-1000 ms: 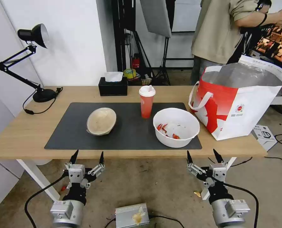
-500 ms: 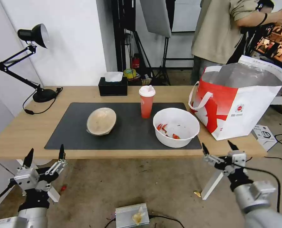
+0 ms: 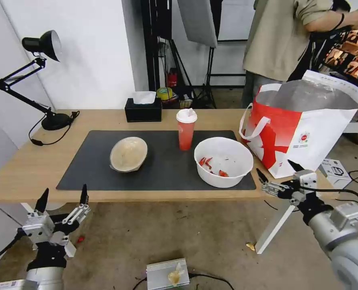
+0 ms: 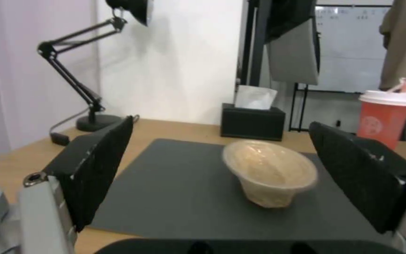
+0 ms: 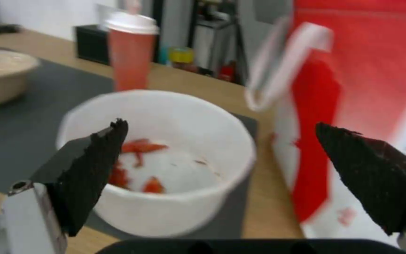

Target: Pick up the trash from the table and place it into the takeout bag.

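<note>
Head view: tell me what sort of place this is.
Probably a studio or lab set up for filming, not a home: a softbox on a stand behind the table, bare concrete floor with loose cables, and a staged desk lamp.

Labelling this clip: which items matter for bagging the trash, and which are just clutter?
Job: wide white plastic bowl, tall red lidded cup, shallow beige bowl, red-and-white tote bag.
Clutter: black tissue box, black desk lamp.
</note>
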Tool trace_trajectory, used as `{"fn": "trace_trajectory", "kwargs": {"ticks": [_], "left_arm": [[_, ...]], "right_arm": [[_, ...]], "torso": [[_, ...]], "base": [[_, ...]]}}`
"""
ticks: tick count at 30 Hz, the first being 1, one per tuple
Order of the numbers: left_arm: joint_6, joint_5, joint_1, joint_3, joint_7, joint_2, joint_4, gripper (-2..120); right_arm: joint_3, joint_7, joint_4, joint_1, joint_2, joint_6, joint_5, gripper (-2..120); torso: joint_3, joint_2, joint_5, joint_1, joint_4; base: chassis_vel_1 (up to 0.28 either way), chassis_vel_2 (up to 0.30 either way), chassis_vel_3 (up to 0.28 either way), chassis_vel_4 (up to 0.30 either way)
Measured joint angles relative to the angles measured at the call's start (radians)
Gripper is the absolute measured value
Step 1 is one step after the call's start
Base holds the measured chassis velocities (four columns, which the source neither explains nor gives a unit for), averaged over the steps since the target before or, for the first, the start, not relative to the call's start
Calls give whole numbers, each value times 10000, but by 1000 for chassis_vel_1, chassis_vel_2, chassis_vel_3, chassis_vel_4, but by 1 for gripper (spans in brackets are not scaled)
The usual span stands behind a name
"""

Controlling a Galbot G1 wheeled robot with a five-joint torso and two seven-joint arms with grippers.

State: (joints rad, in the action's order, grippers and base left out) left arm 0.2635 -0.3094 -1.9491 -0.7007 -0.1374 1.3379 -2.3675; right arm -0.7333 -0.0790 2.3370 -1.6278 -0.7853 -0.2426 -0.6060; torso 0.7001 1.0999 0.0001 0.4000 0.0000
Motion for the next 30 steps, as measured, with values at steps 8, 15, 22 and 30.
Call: {"fn": "trace_trajectory", "kwargs": {"ticks": [8,15,22,30], "left_arm": [[69,560,-144,523,206,220,-68,100],[294,1040,-201,935,424,332,7,100],[294,1209,-81,1155,597,463,83,100],[291,1213,32,1104,618,453,203,100]], "right_arm": [[1384,419,-138,1847,1288,-202,-741,100],[4957,535,-823,5493,2965,-377,-1350,100],[6982,919,-1341,7767,3697,-548,-1864,100],[8442,1164,-1429,9836,4063,-1952,-3070,100]], "torso": [[0,0,0,0,0],[0,0,-2,0,4],[0,0,-1,0,-1],[0,1,-1,0,0]], "base": [[0,0,0,0],[0,0,0,0],[0,0,0,0],[0,0,0,0]]}}
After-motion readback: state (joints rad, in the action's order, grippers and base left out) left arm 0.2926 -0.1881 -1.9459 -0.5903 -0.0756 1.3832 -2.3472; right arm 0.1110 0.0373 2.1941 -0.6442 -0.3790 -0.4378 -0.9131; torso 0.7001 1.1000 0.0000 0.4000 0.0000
